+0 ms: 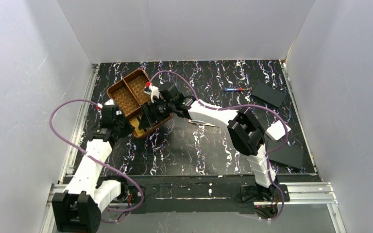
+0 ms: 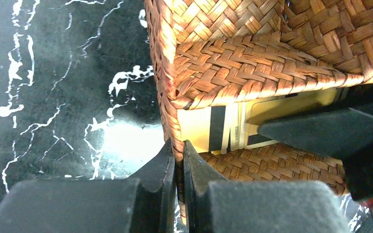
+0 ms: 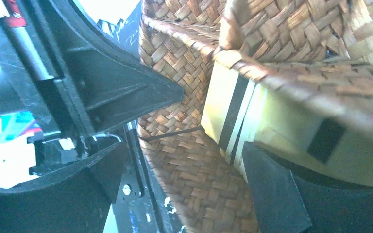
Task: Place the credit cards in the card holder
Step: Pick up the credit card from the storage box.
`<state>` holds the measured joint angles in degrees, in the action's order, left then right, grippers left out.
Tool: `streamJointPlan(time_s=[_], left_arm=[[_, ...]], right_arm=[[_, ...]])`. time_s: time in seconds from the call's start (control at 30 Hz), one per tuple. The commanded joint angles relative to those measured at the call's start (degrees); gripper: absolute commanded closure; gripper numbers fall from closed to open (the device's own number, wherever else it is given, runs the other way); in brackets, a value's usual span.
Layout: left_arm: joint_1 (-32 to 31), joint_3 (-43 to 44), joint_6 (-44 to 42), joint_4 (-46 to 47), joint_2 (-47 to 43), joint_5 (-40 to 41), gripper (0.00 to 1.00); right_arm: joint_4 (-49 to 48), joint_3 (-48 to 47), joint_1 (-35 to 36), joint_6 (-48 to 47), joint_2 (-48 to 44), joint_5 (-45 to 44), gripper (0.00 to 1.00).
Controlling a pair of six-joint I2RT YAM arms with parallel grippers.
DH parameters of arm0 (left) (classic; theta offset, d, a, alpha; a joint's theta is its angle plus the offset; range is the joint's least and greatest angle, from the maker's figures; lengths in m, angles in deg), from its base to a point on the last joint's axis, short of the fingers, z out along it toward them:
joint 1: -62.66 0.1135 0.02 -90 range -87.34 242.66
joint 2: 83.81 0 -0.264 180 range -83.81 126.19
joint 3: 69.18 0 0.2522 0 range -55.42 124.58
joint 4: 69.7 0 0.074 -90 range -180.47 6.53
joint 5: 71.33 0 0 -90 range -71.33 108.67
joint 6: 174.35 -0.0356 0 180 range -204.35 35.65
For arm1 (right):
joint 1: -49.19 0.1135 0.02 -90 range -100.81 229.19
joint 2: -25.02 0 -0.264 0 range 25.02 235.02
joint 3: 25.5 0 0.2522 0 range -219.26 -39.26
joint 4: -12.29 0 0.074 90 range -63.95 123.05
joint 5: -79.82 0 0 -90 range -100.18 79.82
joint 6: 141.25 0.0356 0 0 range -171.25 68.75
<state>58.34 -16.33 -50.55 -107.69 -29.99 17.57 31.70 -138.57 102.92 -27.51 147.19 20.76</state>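
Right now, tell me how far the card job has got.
Done: nothing that shows; the card holder is out of sight. In hand: the left gripper is shut on the woven tray's wall, and the open right gripper reaches for the credit cards inside it. Left: lift the cards and slot them into the holder.

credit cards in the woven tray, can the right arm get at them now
Probably yes: the right gripper stands open inside the woven tray, one finger over the credit cards by the divider. The left gripper pinches the tray's wall, clear of them.
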Motion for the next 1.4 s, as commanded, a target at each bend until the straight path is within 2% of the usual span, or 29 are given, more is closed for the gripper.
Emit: streamJointPlan(time_s=[0.0, 0.07, 0.13, 0.2, 0.27, 0.37, 0.43, 0.53, 0.57, 0.7, 0.83, 0.93, 1.07, 1.13, 1.37], left_arm=[[-0.34, 5.03, -1.22, -11.27, 5.01, 1.16, 1.00], [-0.34, 5.83, 2.03, -13.46, 6.52, 1.10, 1.00], [-0.42, 6.61, 3.03, -14.84, 8.17, -1.23, 1.00], [-0.77, 6.65, 3.49, -14.96, 9.09, -2.36, 1.00], [-1.29, 6.09, 3.96, -14.95, 9.09, -2.07, 1.00], [-1.35, 4.48, 3.22, -14.21, 8.40, -1.54, 1.00], [-1.41, 1.48, 1.45, -9.95, 5.73, -1.76, 1.00], [-1.40, -4.21, -0.91, -1.40, 0.82, -1.70, 1.00], [-1.40, -5.34, -2.09, 0.13, -0.07, -1.37, 1.00], [-1.40, -6.44, -6.39, 1.26, 0.64, -1.30, 1.00], [-1.45, -8.05, -7.81, 1.36, 0.02, -0.91, 1.00], [-1.40, -8.88, -5.93, 0.52, -1.28, -0.11, 1.00], [-1.43, -7.66, 0.53, -3.52, -0.30, 2.88, 1.00], [-1.40, -7.83, 2.55, -3.42, 0.17, 2.84, 1.00], [-1.86, -8.07, 3.66, -2.53, 0.81, 2.70, 1.00]], right_arm=[[-7.10, -5.79, -0.23, 10.09, -1.37, -1.36, 0.02], [4.99, -11.97, 0.12, 9.69, 2.21, -3.85, 0.02], [11.03, -15.57, 0.06, 9.11, 5.07, -2.71, 0.02], [7.77, -13.92, 0.05, 10.95, 5.08, -0.44, 0.02], [4.71, -12.14, 0.13, 10.07, 2.74, -1.84, 0.02], [6.56, -10.68, -0.51, 5.51, -1.07, -10.82, 0.02], [7.79, -8.74, -2.80, 8.23, -2.95, -12.63, 0.02], [1.06, -0.75, -8.88, 15.37, -4.72, -2.04, 0.02], [0.64, 1.55, -9.47, 11.91, -5.92, -1.97, 0.02], [0.01, 11.30, -7.35, -12.05, -14.82, -6.97, 0.02], [-4.89, 19.20, -5.16, -25.10, -20.68, -12.80, 0.02], [-1.52, 16.02, -2.89, -23.46, -19.54, -16.18, 0.11], [8.30, 5.66, -0.55, -8.69, -13.12, -19.05, 0.29], [15.63, 0.29, 1.11, -5.80, -8.99, -20.66, 0.30], [25.08, -6.52, 8.01, -8.16, -1.58, -36.44, 0.31]])
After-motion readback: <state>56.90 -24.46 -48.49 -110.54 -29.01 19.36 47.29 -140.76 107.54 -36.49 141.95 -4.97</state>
